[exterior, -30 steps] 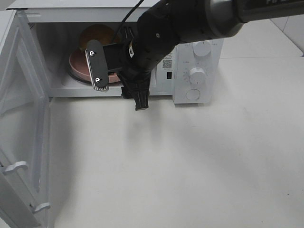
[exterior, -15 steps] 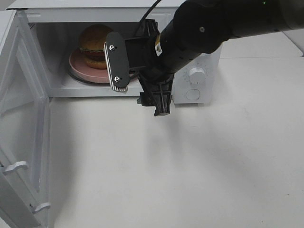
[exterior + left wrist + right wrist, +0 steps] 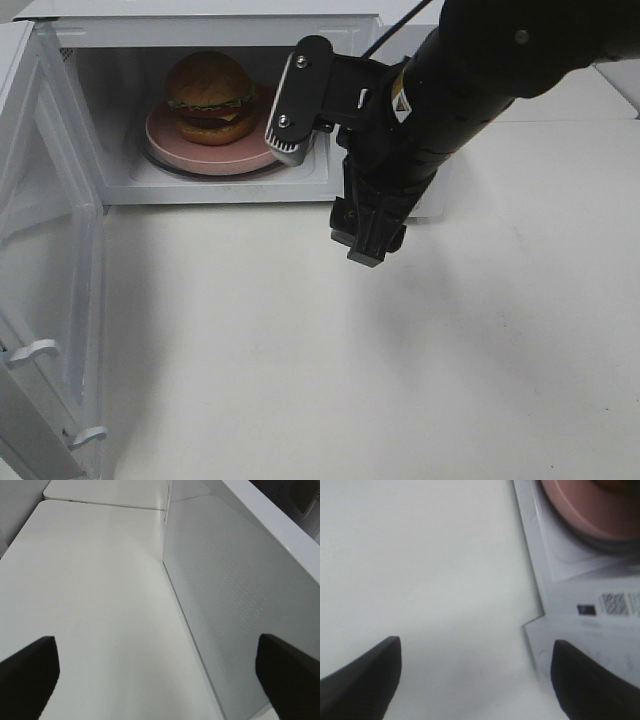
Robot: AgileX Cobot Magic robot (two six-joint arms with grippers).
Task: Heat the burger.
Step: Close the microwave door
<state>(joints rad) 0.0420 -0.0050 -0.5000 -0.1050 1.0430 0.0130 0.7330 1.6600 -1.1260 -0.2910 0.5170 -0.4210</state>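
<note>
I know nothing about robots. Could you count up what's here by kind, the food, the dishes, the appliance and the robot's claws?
microwave, door open: 1
burger: 1
plate, pink, under the burger: 1
grippers: 2, left gripper and right gripper, both open and holding nothing
Total: 5

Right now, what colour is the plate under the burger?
Pink. The plate shows best in the exterior high view, inside the microwave.
</note>
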